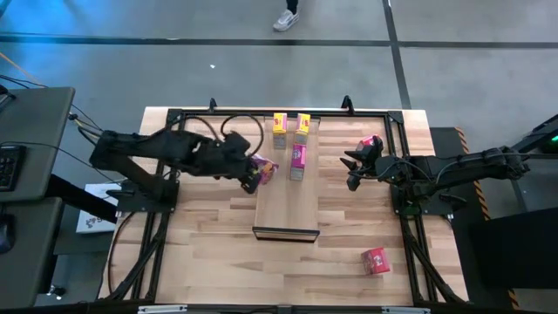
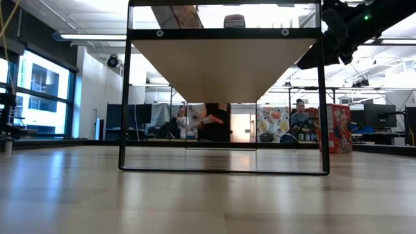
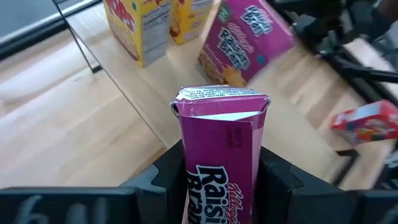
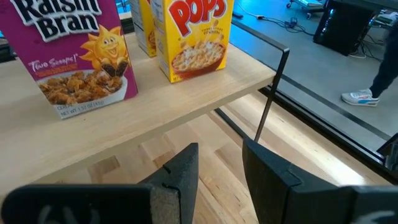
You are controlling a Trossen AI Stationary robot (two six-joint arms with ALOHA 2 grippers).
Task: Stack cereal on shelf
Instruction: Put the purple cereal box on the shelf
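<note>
The shelf (image 1: pixel 286 196) is a pale board raised in a black frame. Two yellow cereal boxes (image 1: pixel 279 124) (image 1: pixel 302 124) stand upright at its far end, and a magenta box (image 1: pixel 297 161) stands nearer the middle. My left gripper (image 1: pixel 259 172) is at the shelf's left edge, shut on a second magenta box (image 3: pixel 221 137). My right gripper (image 4: pixel 221 155) waits open to the right of the shelf with nothing between its fingers. A red box (image 1: pixel 370 143) is close beside it, and another red box (image 1: pixel 375 260) lies on the table near the front right. My left gripper pinches the magenta box's upper part by two opposite sides (image 3: pixel 186 158) between its two fingers (image 3: pixel 165 174). The box's bottom end (image 3: pixel 221 96) sticks out past the fingertips. The gripper slants down toward the shelf from the table's left. The box is lifted clear.
The black metal frame (image 1: pixel 174 118) runs around the table and the shelf stands on its own black frame, with posts (image 2: pixel 123 97) (image 2: pixel 322 97) at the shelf's near end. Bare tabletop (image 1: pixel 209 253) lies at the front left. People sit in the room beyond the table (image 2: pixel 299 117).
</note>
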